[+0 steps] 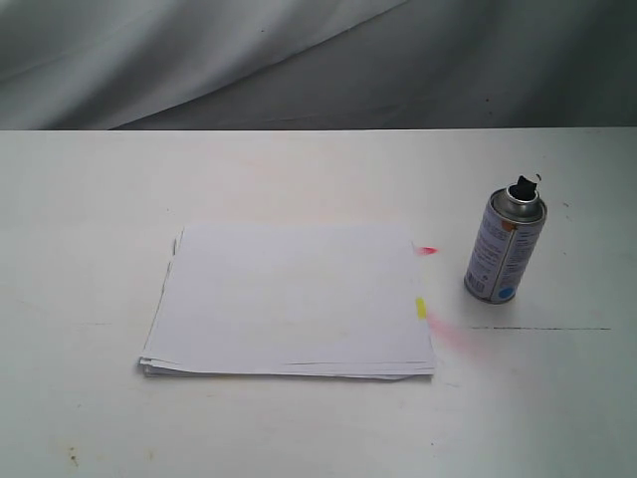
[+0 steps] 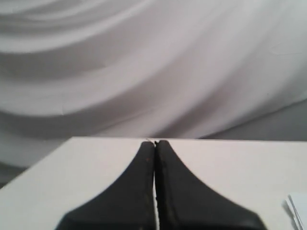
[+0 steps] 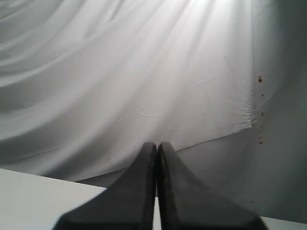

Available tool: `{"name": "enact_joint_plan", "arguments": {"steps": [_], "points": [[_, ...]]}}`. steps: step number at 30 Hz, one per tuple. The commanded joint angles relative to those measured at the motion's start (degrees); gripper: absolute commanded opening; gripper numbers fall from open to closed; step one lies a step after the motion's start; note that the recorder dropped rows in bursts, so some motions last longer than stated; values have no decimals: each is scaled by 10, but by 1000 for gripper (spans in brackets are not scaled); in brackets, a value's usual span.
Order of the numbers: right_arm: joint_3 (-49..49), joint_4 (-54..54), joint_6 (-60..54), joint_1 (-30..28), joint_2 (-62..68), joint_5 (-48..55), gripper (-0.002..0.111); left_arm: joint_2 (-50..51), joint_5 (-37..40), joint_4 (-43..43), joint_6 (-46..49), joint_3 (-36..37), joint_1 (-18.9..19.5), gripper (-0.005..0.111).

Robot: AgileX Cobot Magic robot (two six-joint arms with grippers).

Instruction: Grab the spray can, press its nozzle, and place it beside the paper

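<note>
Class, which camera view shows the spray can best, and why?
The exterior view: the spray can stands upright and whole, right of the paper. Neither wrist view shows it: only the shut left pincer and right pincer before draped cloth.

Exterior view high, angled down across counter toward cloth, left wrist view low behind left claw, facing same cloth, catching paper corner, right wrist view likewise behind right claw.

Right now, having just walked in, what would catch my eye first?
A silver spray can with a black nozzle stands upright on the white table, just right of a stack of white paper. Pink-red marks stain the table at the paper's edge nearest the can.
</note>
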Motion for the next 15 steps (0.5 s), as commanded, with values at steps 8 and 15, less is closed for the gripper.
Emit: {"name": "enact_joint_plan", "arguments": {"steps": [8,15], "points": [[1,6,0,-3,-2,2,0,-29,187,124,-104,3,35,0],[1,6,0,-3,-2,2,0,-29,187,124,-104,3,35,0]]}}
